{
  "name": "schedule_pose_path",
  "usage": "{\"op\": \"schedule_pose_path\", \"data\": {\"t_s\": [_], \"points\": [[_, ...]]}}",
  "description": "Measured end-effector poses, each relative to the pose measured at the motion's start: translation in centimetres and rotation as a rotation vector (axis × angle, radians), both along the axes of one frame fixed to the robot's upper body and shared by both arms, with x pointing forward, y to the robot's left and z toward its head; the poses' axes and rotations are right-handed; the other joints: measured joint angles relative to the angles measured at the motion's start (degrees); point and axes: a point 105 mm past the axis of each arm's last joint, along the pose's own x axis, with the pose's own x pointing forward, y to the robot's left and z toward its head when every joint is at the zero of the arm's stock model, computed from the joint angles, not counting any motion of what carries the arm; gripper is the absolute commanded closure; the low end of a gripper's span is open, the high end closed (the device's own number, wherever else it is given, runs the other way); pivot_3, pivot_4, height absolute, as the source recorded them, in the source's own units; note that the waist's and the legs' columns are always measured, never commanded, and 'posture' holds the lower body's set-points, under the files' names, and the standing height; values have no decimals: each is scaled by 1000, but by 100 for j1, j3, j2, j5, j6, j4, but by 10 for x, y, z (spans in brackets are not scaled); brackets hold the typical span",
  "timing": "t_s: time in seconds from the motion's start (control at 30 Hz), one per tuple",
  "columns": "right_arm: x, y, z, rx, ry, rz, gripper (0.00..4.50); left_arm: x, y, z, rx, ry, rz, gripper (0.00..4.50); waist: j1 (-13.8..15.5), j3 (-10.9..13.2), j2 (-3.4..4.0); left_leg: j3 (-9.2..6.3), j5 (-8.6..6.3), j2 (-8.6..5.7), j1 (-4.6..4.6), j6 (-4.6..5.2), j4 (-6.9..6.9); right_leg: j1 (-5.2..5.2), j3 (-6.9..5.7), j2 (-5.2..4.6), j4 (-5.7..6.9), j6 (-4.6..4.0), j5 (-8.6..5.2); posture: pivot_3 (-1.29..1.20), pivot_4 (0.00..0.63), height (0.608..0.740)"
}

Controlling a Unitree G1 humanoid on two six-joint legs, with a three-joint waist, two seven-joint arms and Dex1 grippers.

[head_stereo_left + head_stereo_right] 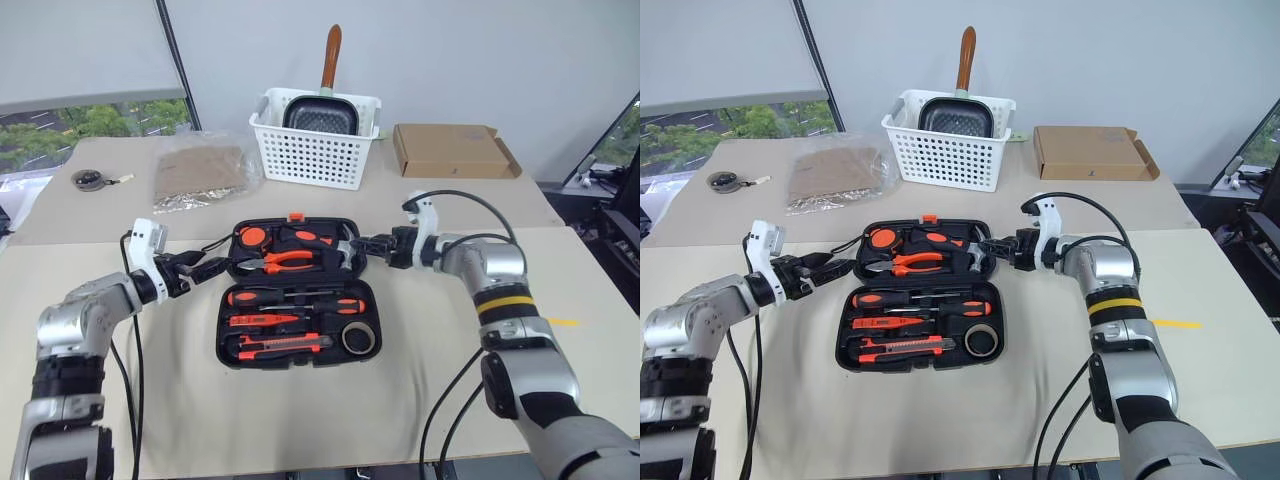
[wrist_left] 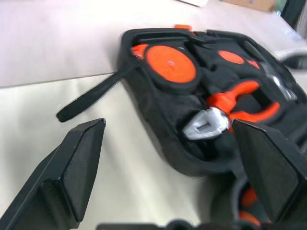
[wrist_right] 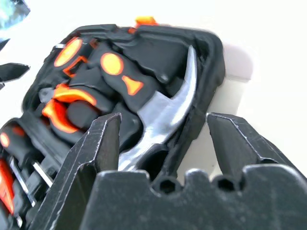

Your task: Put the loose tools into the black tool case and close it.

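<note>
A: So, which step is this?

B: Closing, I'd judge. The tools already lie in the case [image 1: 297, 292]. The left gripper [image 1: 213, 266] hangs spread and empty by the lid's left edge; the right gripper [image 1: 358, 246] straddles the lid's right rim, fingers apart, holding nothing.

A: Next?

B: Both need to catch the far half and fold it toward the robot.

A: And the case?

B: Mid-table, lying open; screwdrivers [image 1: 296, 302] run left-right, the hinge too.

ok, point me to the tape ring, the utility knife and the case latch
tape ring [image 1: 358, 338], left eye view, on its band.
utility knife [image 1: 284, 346], left eye view, mid-body.
case latch [image 1: 295, 216], left eye view, on the orange tab.
</note>
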Motion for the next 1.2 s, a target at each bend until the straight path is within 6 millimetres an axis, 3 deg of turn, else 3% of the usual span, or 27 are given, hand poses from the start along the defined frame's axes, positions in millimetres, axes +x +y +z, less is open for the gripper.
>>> {"op": "schedule_pose_path", "data": {"t_s": [0.23, 0.27, 0.5, 0.6, 0.93, 1.2], "points": [[5, -1, 3, 18, 6, -7, 4329, 6, 8, -14, -52, 91, 32, 0, -108, -1, -1, 1, 0, -1, 7, -5, -5, 3, 1, -4, 6, 13, -7, 0, 150, 700], [5, -2, 3, 18, 9, -9, 4422, 6, 7, -13, -59, 90, 26, 0, -111, -1, -1, 0, 1, 0, 11, -8, -4, 6, 1, -4, 9, 13, -7, 0, 150, 700], [5, -2, 2, 18, 9, -16, 4422, 5, 0, -15, -95, 104, -16, 0, -106, -1, -1, -1, 5, 3, 15, -14, -4, 5, 2, -5, 21, 15, -6, 0, 150, 700], [5, -2, 2, 18, 9, -17, 4500, 6, -2, -17, -101, 113, -20, 632, -106, -1, -1, -1, 5, 2, 14, -14, -4, 5, 2, -5, 21, 14, -5, 0, 150, 700], [6, -1, 1, 18, 5, -26, 4500, 20, -11, -10, -109, 113, -31, 4316, -104, -1, -1, -3, 6, 1, 16, -15, -2, 5, 2, -6, 27, 16, -4, 0, 150, 700], [6, -1, 2, 21, -23, -24, 4500, 21, -8, -9, -111, 116, -31, 4467, -107, -1, 0, -2, 9, 3, 24, -20, -2, 5, 5, -7, 32, 20, -6, 0, 150, 700]]}}
